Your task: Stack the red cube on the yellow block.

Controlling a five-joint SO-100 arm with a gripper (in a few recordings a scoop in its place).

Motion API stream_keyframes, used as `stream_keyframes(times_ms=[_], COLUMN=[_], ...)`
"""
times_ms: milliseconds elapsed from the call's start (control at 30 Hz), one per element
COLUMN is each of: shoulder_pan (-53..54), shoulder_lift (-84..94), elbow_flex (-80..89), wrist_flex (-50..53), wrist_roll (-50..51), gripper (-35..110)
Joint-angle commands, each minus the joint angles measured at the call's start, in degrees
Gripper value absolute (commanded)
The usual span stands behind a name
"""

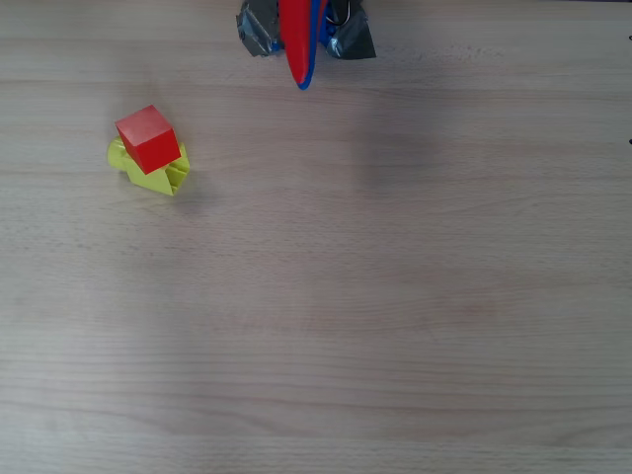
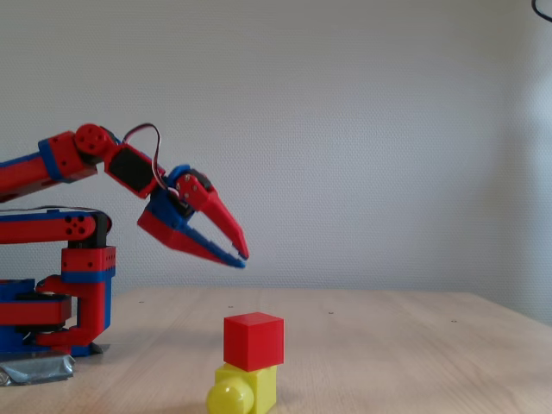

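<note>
The red cube (image 1: 148,138) rests on top of the yellow block (image 1: 166,178) at the left of the wooden table in the overhead view, turned slightly against it. Seen from the fixed view, the red cube (image 2: 254,340) sits square on the yellow block (image 2: 257,386), whose round stub points toward the camera. My gripper (image 1: 301,79) is drawn back at the top edge, well apart from the stack. Seen from the side, the gripper (image 2: 241,258) hangs in the air above and left of the cube, tips together, holding nothing.
The arm's base (image 2: 52,310) stands at the left, fixed with grey tape (image 1: 259,35) to the table. The light wooden tabletop (image 1: 395,296) stretches right of and in front of the stack. A white wall is behind.
</note>
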Motion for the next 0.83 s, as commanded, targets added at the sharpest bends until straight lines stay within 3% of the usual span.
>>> stream_keyframes(times_ms=[0,800], shoulder_pan=[0.5,1.2], shoulder_lift=[2.1,2.5], elbow_flex=[0.0,9.6], wrist_flex=[-0.9,3.3], wrist_roll=[-0.4,-1.4], gripper=[0,0])
